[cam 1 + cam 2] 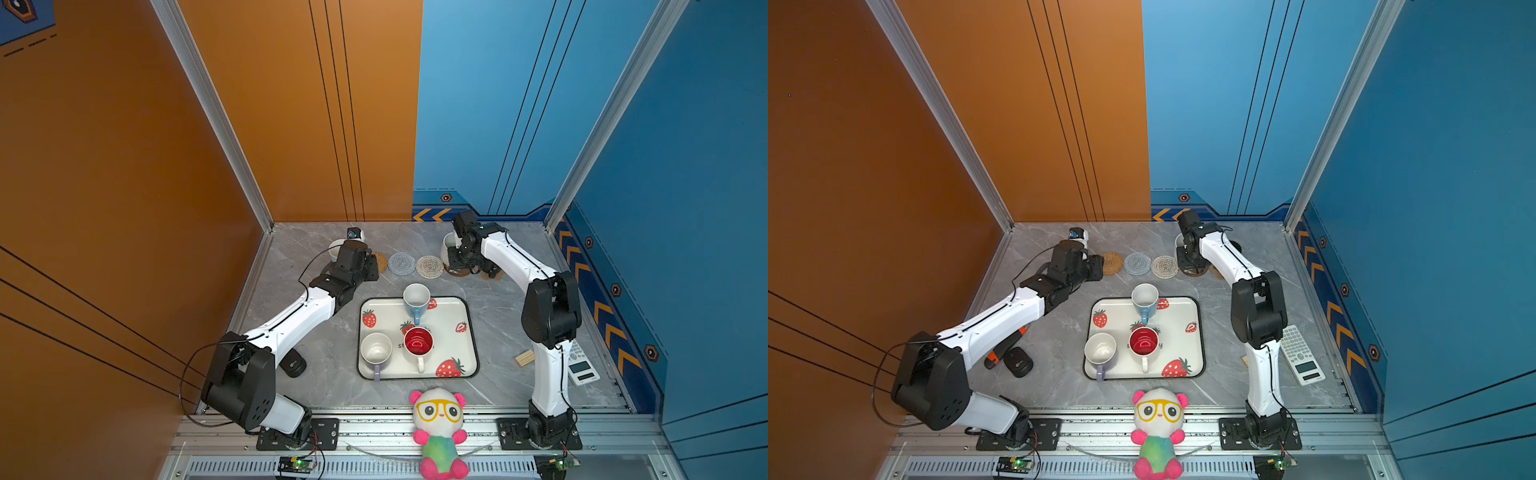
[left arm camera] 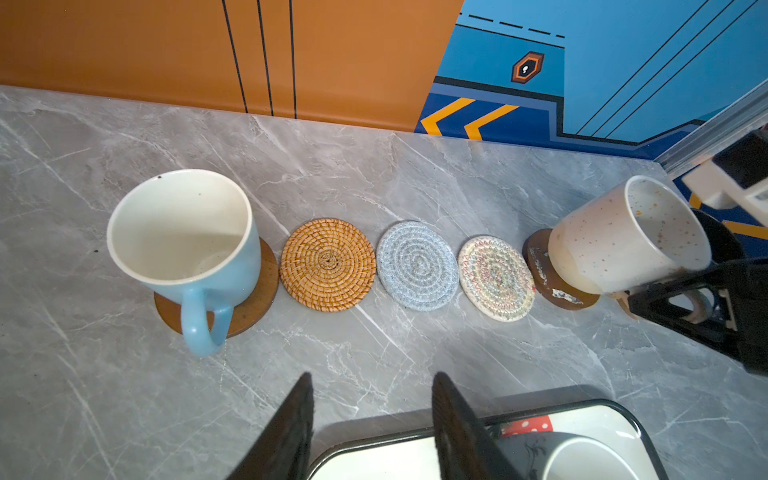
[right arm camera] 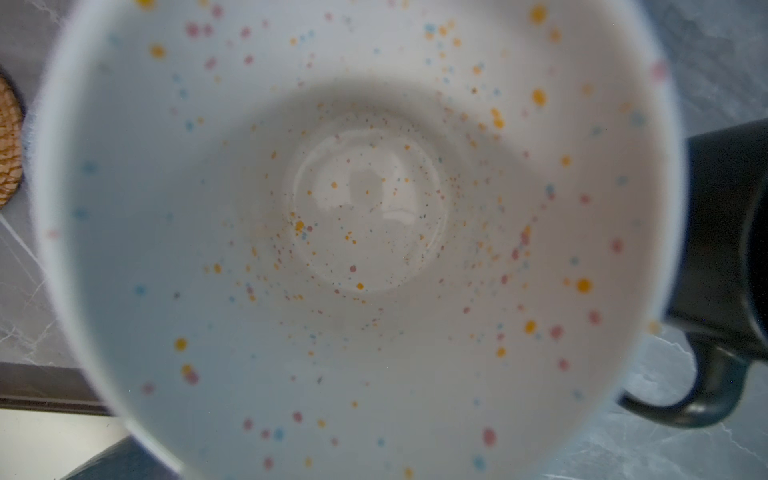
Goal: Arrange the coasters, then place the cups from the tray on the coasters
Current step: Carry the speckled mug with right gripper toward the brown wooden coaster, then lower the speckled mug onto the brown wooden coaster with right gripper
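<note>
Coasters lie in a row along the far side of the grey marbled tabletop [image 2: 374,174].

Right gripper [image 2: 681,299] is clenched on the handle of the speckled white mug [image 2: 623,237], setting it on the scuffed brown wooden disc [image 2: 540,266]. Gripping by the handle keeps the jaws off the mug's body and base. The base appears to touch the disc; whether it is fully seated cannot be told. The black mug [image 3: 723,232] stands just beside it.

Left gripper [image 2: 374,376] is empty with fingers apart, hovering between the row and the white strawberry-print tray [image 1: 455,345]. The light blue mug [image 2: 183,232] stands released on the other brown wooden disc [image 2: 253,307], handle toward the arm.

The woven rattan round [image 2: 327,264], grey-blue crochet round [image 2: 417,264] and beige crochet round [image 2: 496,277] are bare.

On the tray are a second light blue mug [image 1: 416,301], a white mug with red inside [image 1: 419,343] and a lavender mug [image 1: 376,350].

Judged about half done. The right gripper likely needs to let go next.
</note>
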You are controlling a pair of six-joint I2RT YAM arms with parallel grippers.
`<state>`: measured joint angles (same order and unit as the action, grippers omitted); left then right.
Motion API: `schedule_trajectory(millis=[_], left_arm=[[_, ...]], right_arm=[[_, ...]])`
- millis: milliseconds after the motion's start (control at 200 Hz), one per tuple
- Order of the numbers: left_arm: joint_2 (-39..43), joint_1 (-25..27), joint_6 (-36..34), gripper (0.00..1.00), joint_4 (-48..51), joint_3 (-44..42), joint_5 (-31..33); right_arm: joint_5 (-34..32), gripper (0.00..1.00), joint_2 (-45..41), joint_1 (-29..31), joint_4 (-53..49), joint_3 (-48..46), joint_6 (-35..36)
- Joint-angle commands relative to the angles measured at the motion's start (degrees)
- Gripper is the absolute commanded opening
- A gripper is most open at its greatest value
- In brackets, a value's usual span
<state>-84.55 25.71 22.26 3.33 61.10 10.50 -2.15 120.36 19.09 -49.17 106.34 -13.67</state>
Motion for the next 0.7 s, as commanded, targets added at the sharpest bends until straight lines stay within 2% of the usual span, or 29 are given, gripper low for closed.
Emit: schedule_trajectory(millis=[0,696], left_arm=[[0.37,0.78,-0.95,0.47,0.97,2.38,1.71],[-1.62,1.55,-1.67,0.47,1.33,3.86,2.33]], right_arm=[[-0.16,0.0,0.21,-0.69,3.31,3.13,0.4],[-1.77,0.0,1.82,-2.21,2.55,2.97,1.27]])
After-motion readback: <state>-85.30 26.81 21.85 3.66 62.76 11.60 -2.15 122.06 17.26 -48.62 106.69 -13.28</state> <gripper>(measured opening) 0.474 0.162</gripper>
